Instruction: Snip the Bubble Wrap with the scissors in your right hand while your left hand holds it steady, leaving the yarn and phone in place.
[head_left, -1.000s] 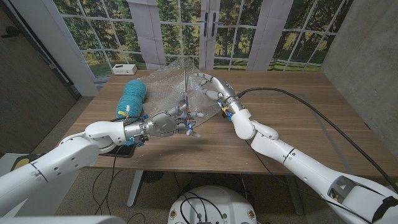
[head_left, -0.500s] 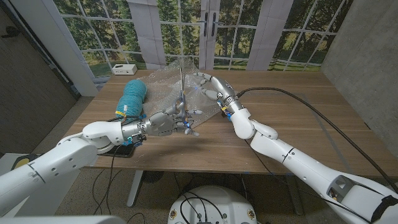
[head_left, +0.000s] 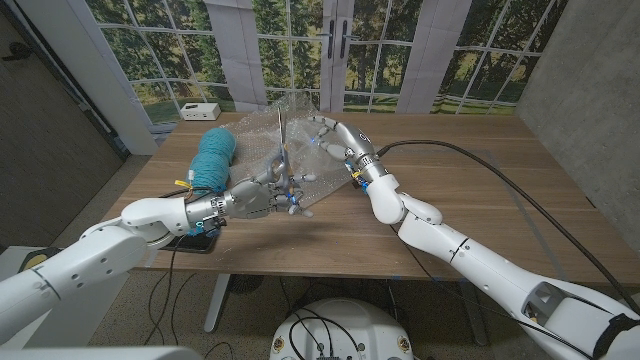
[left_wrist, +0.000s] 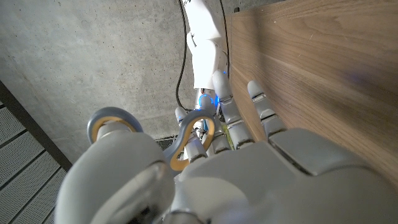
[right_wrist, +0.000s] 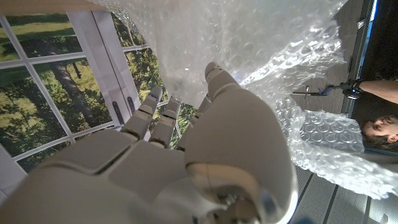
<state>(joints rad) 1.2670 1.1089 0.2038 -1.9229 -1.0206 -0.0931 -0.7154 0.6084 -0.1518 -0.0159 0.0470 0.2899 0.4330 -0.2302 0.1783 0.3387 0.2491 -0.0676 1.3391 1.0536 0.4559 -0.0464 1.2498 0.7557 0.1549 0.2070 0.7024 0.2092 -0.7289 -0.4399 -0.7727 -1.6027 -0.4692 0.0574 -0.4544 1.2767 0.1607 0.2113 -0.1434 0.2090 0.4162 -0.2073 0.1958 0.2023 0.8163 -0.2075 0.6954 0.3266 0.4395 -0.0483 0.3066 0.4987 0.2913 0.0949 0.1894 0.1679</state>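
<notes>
Both hands are engaged at mid-table. Contrary to the task wording, the left hand (head_left: 262, 196) grips the scissors (head_left: 284, 158), blades pointing up, loops visible in its wrist view. The right hand (head_left: 330, 138) clutches the Bubble Wrap (head_left: 262, 140), holding the sheet partly raised off the table (head_left: 470, 190). Judged step: lining blades to the wrap's edge; next, open them and feed the sheet in. Yarn (head_left: 213, 157) lies beside the wrap; a dark slab, probably the phone (head_left: 197, 243), lies under the left forearm. No containers seen.

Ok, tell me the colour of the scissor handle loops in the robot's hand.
The scissor handle loops are grey outside with tan-yellow lining, clearest in the left wrist view.
</notes>
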